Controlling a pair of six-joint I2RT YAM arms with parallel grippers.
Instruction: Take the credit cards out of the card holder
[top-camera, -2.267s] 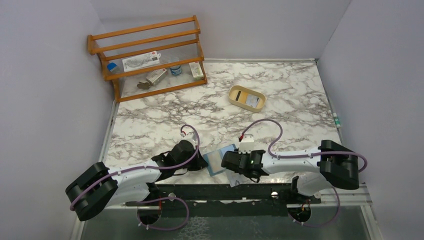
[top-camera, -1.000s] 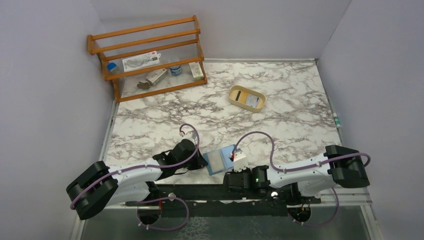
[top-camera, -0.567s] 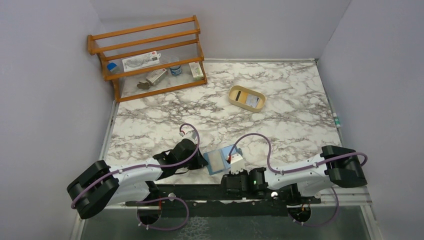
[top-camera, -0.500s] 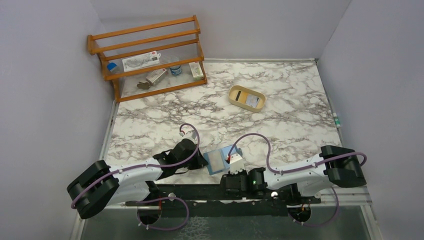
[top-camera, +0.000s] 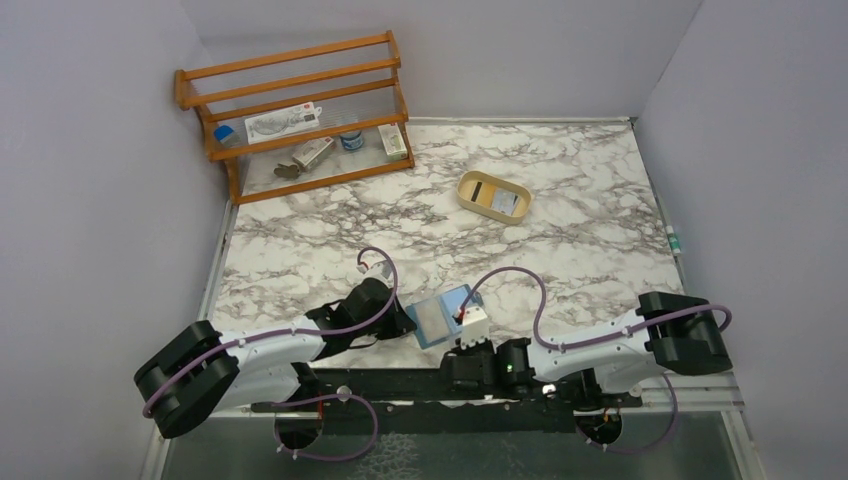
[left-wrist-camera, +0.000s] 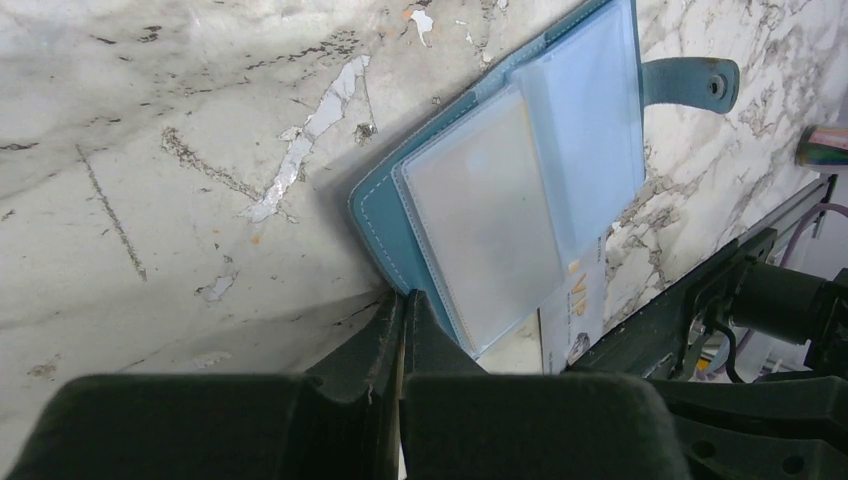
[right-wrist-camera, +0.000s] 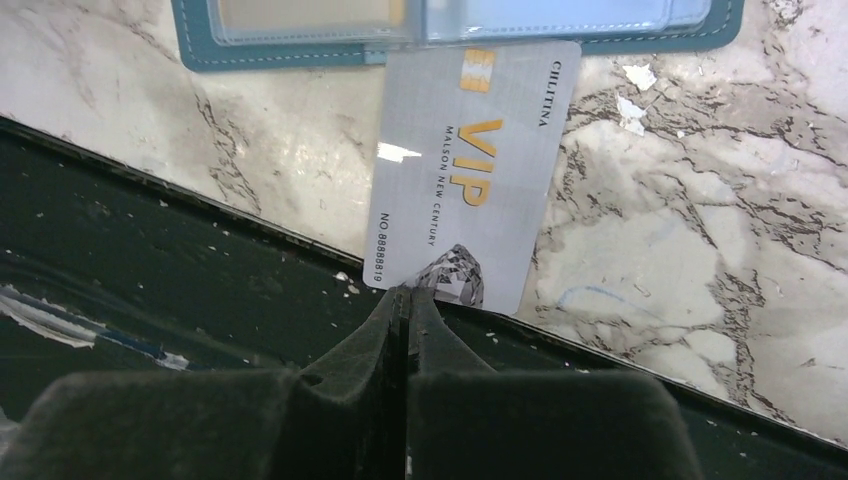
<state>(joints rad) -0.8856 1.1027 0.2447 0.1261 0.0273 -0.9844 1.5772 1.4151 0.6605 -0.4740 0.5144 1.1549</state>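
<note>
Our right gripper (right-wrist-camera: 405, 295) is clamped on the near edge of a silver credit card (right-wrist-camera: 470, 160). The card's far edge is just tucked under a clear pocket of the blue card holder (left-wrist-camera: 372, 202). Our left gripper (left-wrist-camera: 402, 305) is clenched shut at the card holder's corner, seemingly pinning it. We should pull flat, straight and slow, with that corner pinned. Another pocket shows a pale card. Far across the counter (top-camera: 590, 220), a tan tray (top-camera: 462, 192) holds 2 flat pieces.
</note>
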